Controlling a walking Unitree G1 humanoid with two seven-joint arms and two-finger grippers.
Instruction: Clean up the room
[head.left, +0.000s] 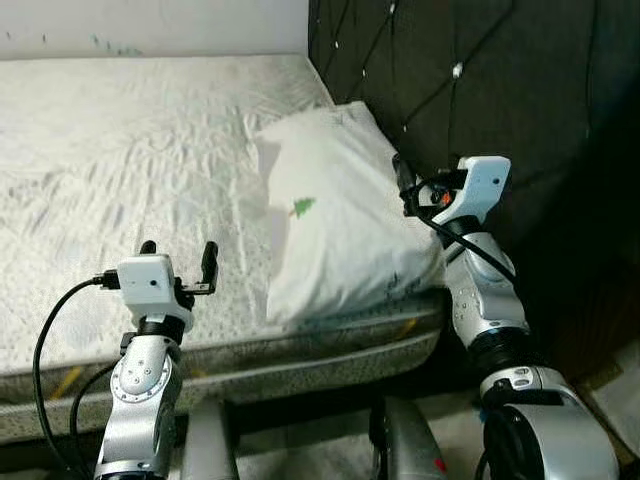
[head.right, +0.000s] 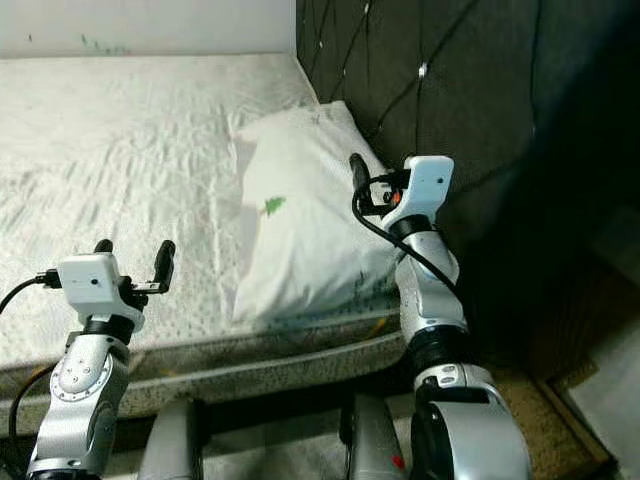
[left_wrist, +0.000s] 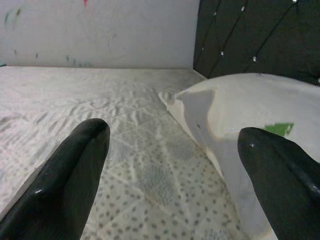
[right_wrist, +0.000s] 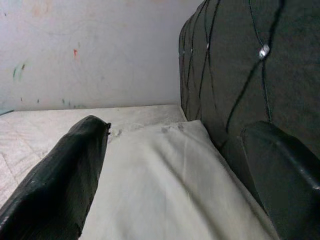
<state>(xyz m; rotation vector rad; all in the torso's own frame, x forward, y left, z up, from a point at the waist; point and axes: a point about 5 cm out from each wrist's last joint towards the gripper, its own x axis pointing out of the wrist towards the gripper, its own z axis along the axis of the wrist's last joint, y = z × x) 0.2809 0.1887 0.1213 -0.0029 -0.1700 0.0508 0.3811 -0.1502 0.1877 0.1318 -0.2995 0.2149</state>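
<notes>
White rectangular fabric pillow (head.left: 340, 225), green-marked, propped against dark quilted headboard (head.left: 480, 80) on speckled mattress (head.left: 130, 180); left gripper (head.left: 180, 262) beside pillow, right gripper (right_wrist: 175, 170) above it, both released, seemingly poised for straightening.

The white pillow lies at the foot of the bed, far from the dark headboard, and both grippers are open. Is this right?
Not quite. The pillow lies right against the dark headboard, as the left eye view shows. Both the left gripper and right gripper are open.
</notes>
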